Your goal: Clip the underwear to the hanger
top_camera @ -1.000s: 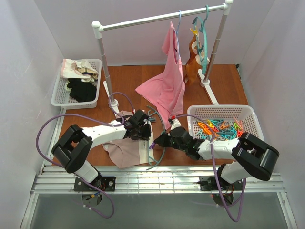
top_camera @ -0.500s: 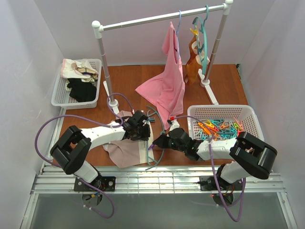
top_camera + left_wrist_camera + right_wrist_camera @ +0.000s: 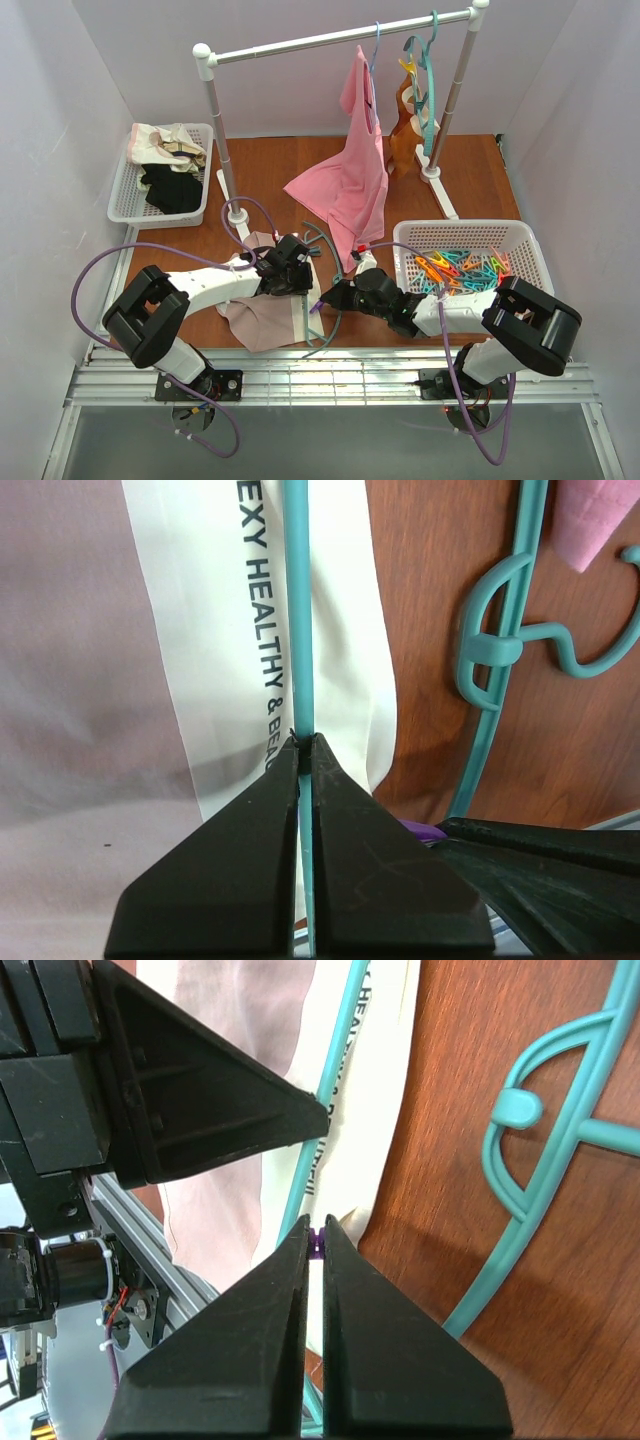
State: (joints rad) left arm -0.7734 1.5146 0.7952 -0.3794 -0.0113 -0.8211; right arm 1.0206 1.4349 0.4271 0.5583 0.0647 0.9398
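**While both grippers pinch shut, the hanger lies across the underwear**

Where your left gripper (image 3: 303, 745) meets the hanger (image 3: 300, 600), its two fingers are pressed together on the thin teal bar, which runs straight up the middle of the left wrist view. That bar lies over the cream strip of the underwear (image 3: 90, 660), whose pink-beige fabric fills the left side of that view. The bar covers part of the black lettering on the strip. The hanger's hook sits at the upper right of that view, on the brown table (image 3: 420, 580).

Your right gripper (image 3: 315, 1222) is closed too, its fingertips pinching a small purple piece (image 3: 316, 1243). So little of it shows that you cannot tell what it is. The tips sit just beside the teal bar at the edge of the cream strip, close under the left gripper's fingers, which fill the upper left of the right wrist view.

In the top view, the underwear lies flat at the lower centre of the table, and both grippers meet over its right edge. The arms hide only part of the hanger there; its long curved side and part of the bar show. In both wrist views, the grippers' own fingers block the lower part of the frame.
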